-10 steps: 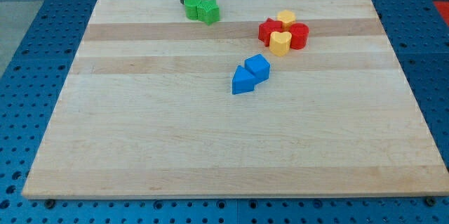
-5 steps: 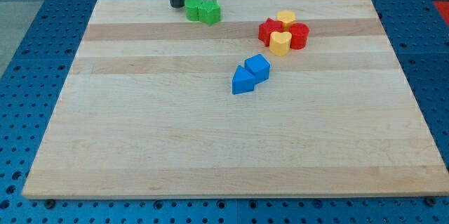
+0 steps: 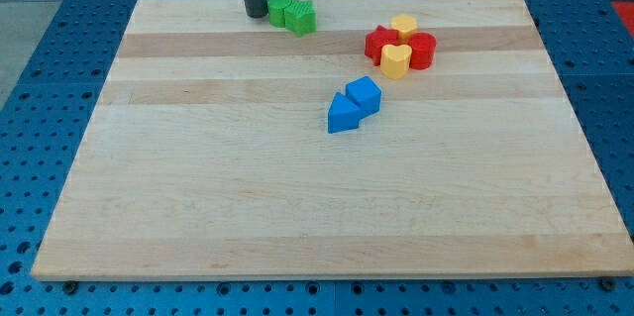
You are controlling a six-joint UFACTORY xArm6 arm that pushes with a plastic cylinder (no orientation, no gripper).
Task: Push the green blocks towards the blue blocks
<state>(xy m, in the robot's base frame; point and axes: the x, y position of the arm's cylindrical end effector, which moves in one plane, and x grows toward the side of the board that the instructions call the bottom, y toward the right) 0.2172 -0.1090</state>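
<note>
Two green blocks sit together near the view's top edge of the wooden board: a rounded one (image 3: pixel 281 6) and an angular one (image 3: pixel 301 18) to its right. My tip (image 3: pixel 255 13) stands just left of the rounded green block, close to or touching it. Two blue blocks lie mid-board, a cube (image 3: pixel 364 94) and a wedge-like one (image 3: pixel 343 114) at its lower left, touching. They are well below and to the right of the green pair.
A cluster of red blocks (image 3: pixel 380 43) (image 3: pixel 423 50) and yellow heart-like blocks (image 3: pixel 396 59) (image 3: pixel 404 26) lies at the upper right, just above the blue blocks. The board (image 3: pixel 198 197) rests on a blue perforated table.
My tip moved left off the green blocks' top side, then came right and down against their left side. The green pair shifted slightly right and turned a little.
</note>
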